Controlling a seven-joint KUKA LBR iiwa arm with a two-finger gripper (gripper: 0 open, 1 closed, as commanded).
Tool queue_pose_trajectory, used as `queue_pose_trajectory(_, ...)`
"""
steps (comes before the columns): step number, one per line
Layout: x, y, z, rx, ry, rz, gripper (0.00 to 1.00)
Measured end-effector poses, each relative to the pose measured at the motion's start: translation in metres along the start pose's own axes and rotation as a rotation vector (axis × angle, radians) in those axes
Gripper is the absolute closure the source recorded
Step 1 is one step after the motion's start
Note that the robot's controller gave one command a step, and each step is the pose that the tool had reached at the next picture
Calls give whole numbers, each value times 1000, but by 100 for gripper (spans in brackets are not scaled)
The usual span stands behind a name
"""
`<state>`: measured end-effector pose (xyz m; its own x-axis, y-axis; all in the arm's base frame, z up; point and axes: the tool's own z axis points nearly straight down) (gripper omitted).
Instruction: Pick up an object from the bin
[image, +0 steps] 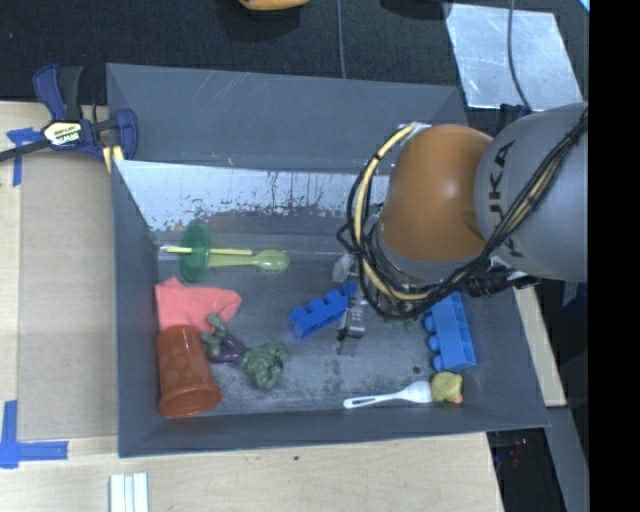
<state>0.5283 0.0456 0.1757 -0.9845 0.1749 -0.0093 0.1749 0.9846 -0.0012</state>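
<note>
Looks down into a grey metal bin (300, 110), with sloped walls all round a flat floor. Shows that floor dull and speckled with dark flecks, thickest toward the near right. Shows the far wall scuffed, with thin dark streaks running down from a ragged line (like drips, though dry). Meets black ground beyond the far rim.

Reaches in from the right with the arm (545, 200), grey and rounded, with an orange cover (435, 205) at the wrist and looped cables (365, 215) round it. Sets the gripper (350, 333) low over the middle of the floor, just right of a small blue brick (318, 312) lying aslant there. Cannot tell whether the claw is open or closed, nor whether it touches the brick.

Has a larger blue brick (452, 338) farther right, partly under the wrist. Has a small yellow thing (447, 388) just in front of it and a white spoon (388, 399) beside that, lying along the near wall. Lines the left side with an orange-red cup (185, 372) on its side, touching a pink cloth (195, 300) behind it. Places a purple-and-green toy (225, 345) and a green toy (265, 365) just right of the cup, close together. Lays a pale green stick (235, 258) with a darker green disc (196, 250) on it flat at the foot of the far wall.
</note>
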Motion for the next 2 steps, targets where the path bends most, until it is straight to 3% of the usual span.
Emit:
queue_pose_trajectory(1,-70,0,101,1,2,-84,100)
queue_pose_trajectory(2,-70,0,101,1,3,-85,100)
